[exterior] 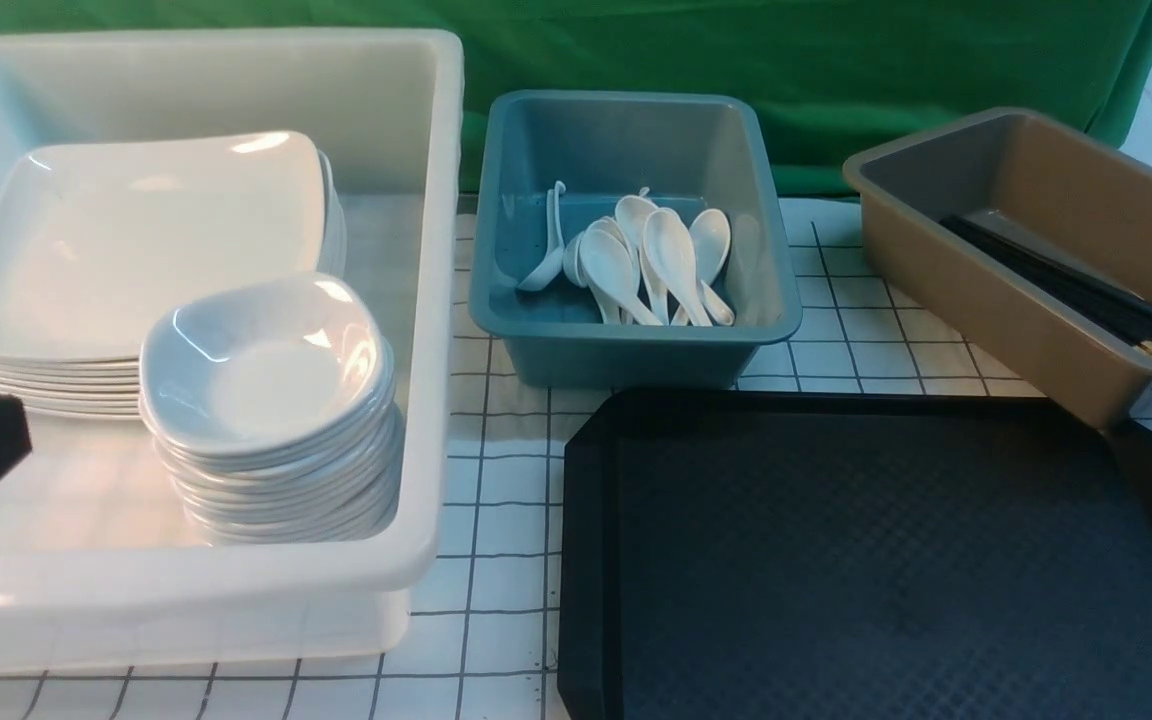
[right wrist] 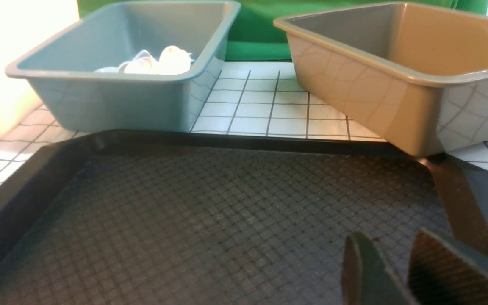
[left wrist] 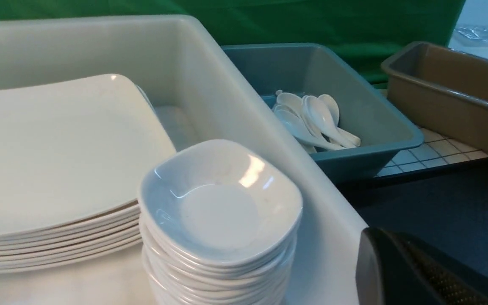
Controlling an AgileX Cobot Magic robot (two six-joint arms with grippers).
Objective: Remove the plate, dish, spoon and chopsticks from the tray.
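Observation:
The black tray (exterior: pixel 584 520) lies at the front right with nothing on its textured floor. The top plate (exterior: pixel 146 230) of a white stack and the top dish (exterior: pixel 266 360) of a second stack sit in the white tub (exterior: pixel 441 300). Several white spoons (exterior: pixel 636 260) lie in the blue tub (exterior: pixel 636 350). Black chopsticks (exterior: pixel 1086 290) rest in the brown tub (exterior: pixel 996 290). My left gripper (left wrist: pixel 377 241) is shut and holds nothing, beside the white tub's near wall. Low over the tray's near right part, my right gripper (right wrist: pixel 388 237) is open, with only tray floor between its fingers.
The three tubs stand in a row behind and left of the tray on a white gridded cloth (exterior: pixel 496 500). The brown tub's near corner overhangs the tray's far right corner (right wrist: pixel 434 159). A green backdrop (exterior: pixel 736 50) closes the far side.

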